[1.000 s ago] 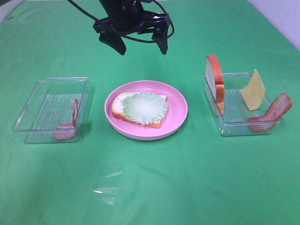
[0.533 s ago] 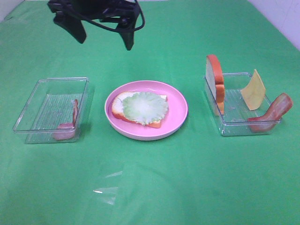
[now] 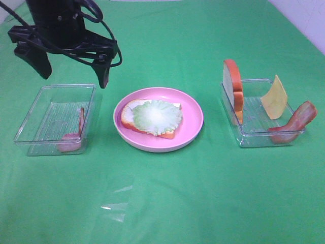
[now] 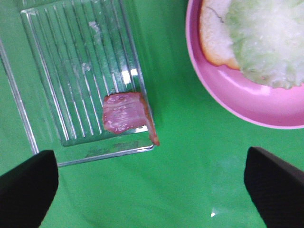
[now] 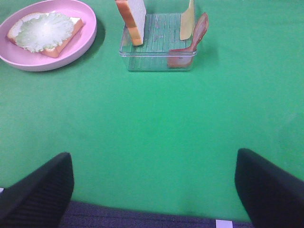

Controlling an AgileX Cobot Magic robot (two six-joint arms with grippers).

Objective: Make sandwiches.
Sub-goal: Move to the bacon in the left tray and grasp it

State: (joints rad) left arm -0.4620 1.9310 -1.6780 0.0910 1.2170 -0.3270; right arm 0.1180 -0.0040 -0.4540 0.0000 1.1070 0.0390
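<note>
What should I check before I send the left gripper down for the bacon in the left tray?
1. The left gripper is open and empty: ok.
2. The bacon lies uncovered in the left tray: ok.
3. It lies flat: not ok; it curls up against the tray wall.
4. Gripper lined up over it: cannot tell.
5. The lettuce sits on the bread on the plate, ready for a topping: ok.
6. The right gripper is open, back from the plate and the right tray: ok.
</note>
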